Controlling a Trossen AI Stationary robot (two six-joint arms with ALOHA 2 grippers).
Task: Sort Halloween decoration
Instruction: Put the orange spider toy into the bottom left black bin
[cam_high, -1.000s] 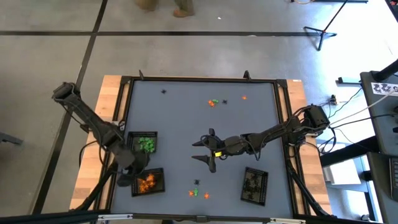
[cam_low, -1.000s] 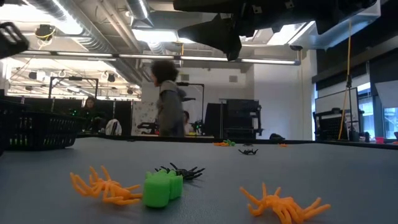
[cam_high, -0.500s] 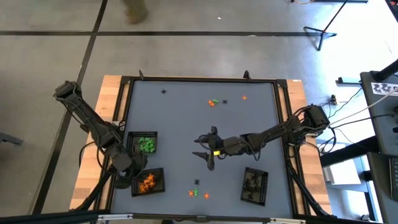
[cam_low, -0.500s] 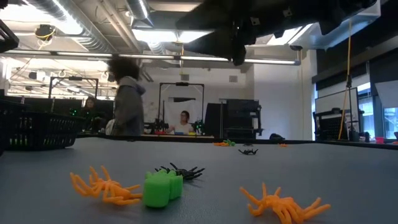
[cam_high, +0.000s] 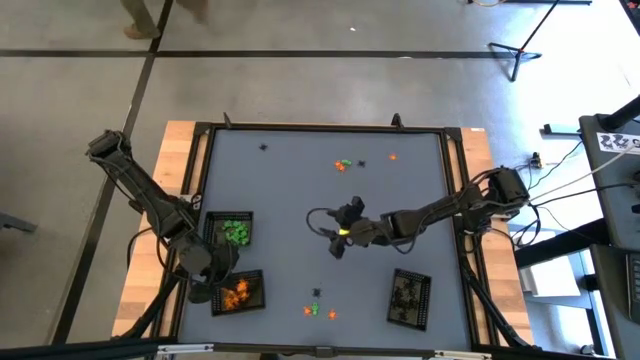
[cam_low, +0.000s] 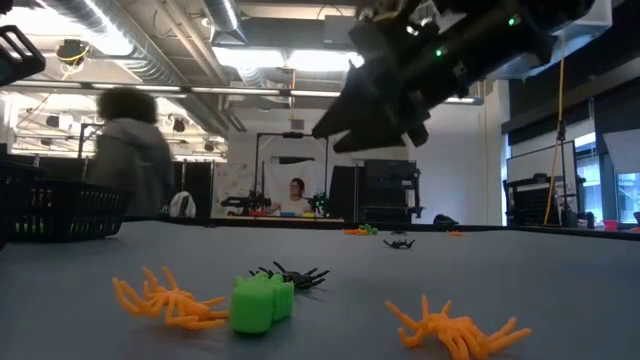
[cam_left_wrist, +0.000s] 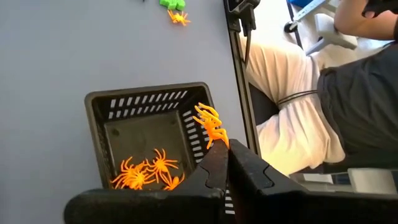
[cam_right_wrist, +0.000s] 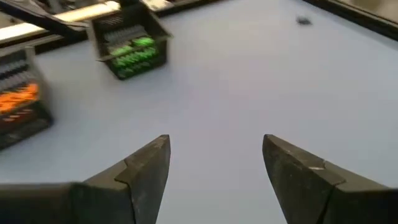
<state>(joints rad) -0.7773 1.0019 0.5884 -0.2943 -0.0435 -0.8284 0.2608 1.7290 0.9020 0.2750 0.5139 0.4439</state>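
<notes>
Right gripper (cam_high: 330, 232) swung down and toward the back, jaws wide, empty; left gripper (cam_left_wrist: 225, 163) pinches orange spider (cam_left_wrist: 210, 124); grey table (cam_high: 290, 200).

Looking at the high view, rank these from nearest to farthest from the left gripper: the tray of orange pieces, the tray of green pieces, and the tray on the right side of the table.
From the left gripper:
1. The tray of orange pieces, right beside it at the table's near-left edge.
2. The tray of green pieces, just beyond, also on the left.
3. The dark-filled tray, far across on the right side.
</notes>
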